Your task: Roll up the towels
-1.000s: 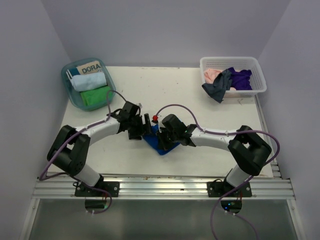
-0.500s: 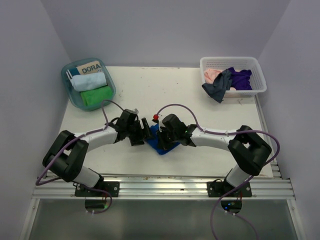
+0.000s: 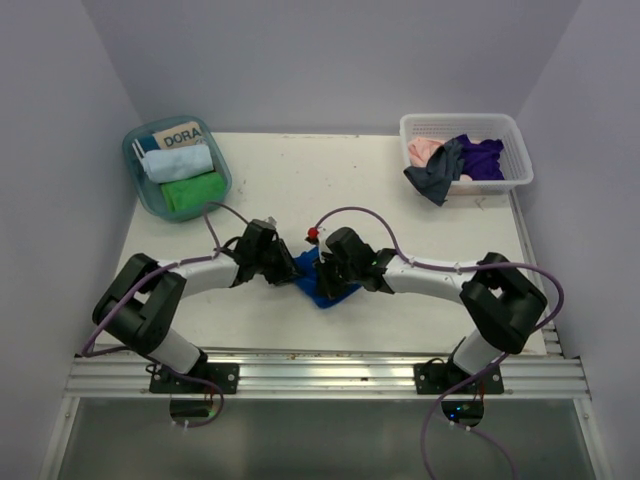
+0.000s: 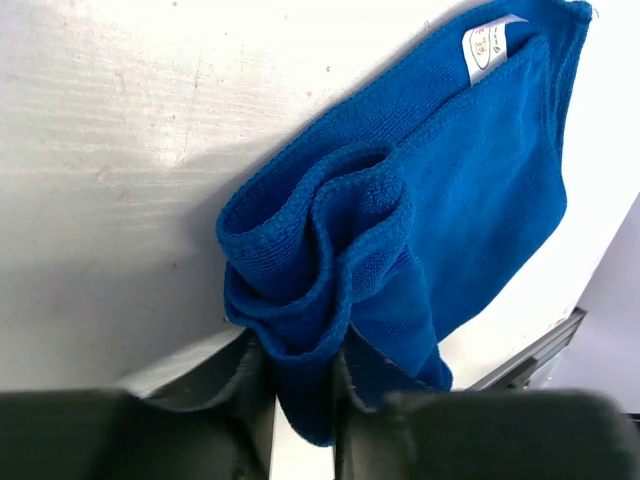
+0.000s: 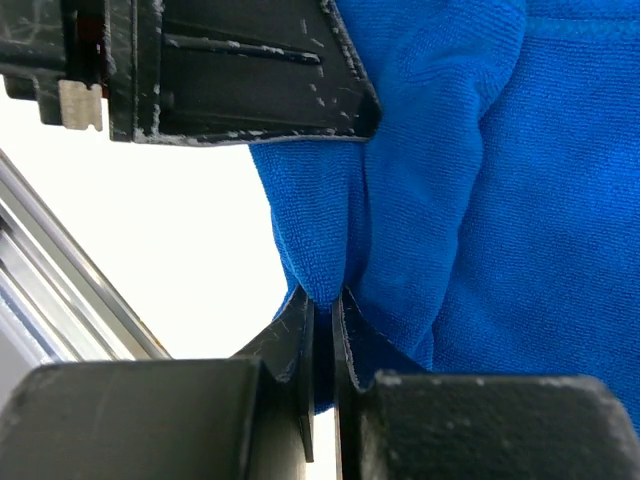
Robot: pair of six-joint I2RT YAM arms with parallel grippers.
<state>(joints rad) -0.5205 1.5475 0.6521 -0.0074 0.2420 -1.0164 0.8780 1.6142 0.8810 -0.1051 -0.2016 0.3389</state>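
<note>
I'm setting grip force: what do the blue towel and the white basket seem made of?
The royal blue towel looks like soft microfibre terry: matte, fuzzy pile, stitched hem. The white basket seems to be rigid moulded plastic, judging by its perforated walls.

At the bottom centre of the frame, the black pincer [image 4: 303,375] is pinching a bunched fold of the royal blue terry towel [image 4: 480,200]. The towel is lying on the white bench [image 4: 110,140], and its small white tag [image 4: 485,42] is showing at the upper right.
</note>
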